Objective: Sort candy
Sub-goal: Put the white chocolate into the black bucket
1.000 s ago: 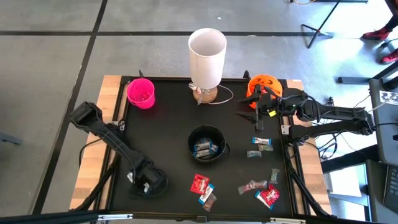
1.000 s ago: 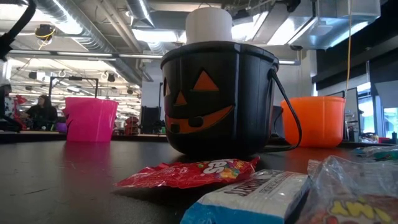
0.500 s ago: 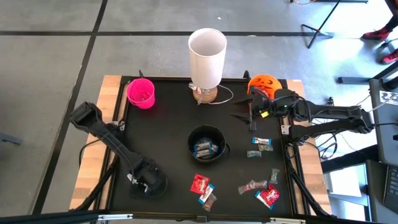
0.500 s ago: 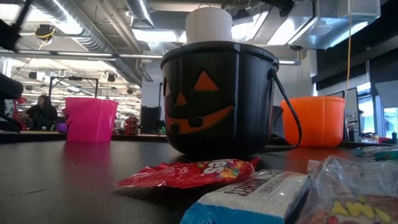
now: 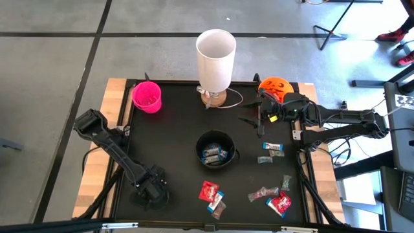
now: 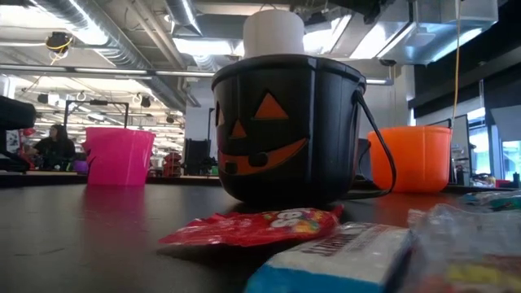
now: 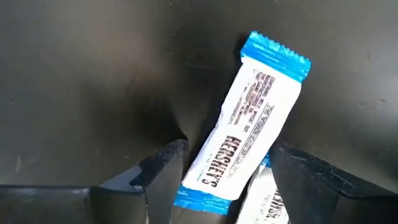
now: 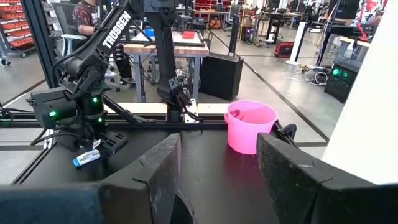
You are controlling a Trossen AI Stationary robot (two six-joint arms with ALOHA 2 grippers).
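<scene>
candy feel: light, crinkly, slippery wrappers over small stiff bars; likely best pinched across the short width at mid-length.
left gripper (image 5: 150, 193): low at the near-left tabletop (image 5: 174, 123), fingers (image 7: 163, 169) spread either side of a blue-and-white bar (image 7: 250, 127) lying flat, not gripping it.
right gripper (image 5: 260, 120): beside the orange pumpkin bucket (image 5: 273, 85), fingers open, empty.
candy on tabletop: about nine loose pieces at the near-right, two red packets (image 5: 207, 190) among them.
candy in black pumpkin bucket (image 5: 215, 149): at least two bars.
containers: one pink cup (image 5: 147, 96), two buckets.
</scene>
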